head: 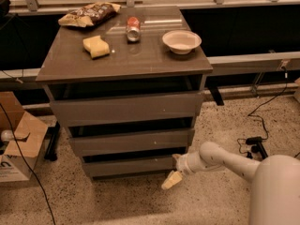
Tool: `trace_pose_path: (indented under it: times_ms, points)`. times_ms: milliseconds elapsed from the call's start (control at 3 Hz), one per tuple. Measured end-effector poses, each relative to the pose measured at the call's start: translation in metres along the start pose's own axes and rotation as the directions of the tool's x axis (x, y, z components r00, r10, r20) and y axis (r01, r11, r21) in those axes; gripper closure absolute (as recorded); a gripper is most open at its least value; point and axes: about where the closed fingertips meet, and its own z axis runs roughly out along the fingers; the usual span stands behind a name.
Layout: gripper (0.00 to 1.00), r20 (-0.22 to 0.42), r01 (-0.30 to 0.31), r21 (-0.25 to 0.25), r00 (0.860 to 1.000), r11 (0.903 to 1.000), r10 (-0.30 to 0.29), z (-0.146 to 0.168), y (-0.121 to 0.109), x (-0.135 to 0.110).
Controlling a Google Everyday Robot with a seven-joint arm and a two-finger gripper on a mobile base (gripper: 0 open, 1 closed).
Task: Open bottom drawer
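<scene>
The bottom drawer [129, 165] is the lowest and smallest of three flat grey-brown fronts on the cabinet, near the floor. It stands slightly out from the cabinet, with a dark gap above its top edge. My gripper [173, 170] is at the drawer front's lower right corner, on the end of my white arm that comes in from the right. One pale fingertip [171, 180] hangs below the drawer's right end; another is up by the corner.
The cabinet top [154, 60] bears a chip bag [89, 14], a yellow sponge [96, 46], a can [133, 29] and a white bowl [182, 41]. A cardboard box [16, 144] stands on the floor at left. Cables and a plug [253, 142] lie at right.
</scene>
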Motion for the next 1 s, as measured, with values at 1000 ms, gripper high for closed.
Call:
trace_pose_path:
  times_ms: [1000]
  points:
    - [0.00,0.090,-0.033,-0.086,0.995,0.9957,0.041,0.095,-0.070,0.007]
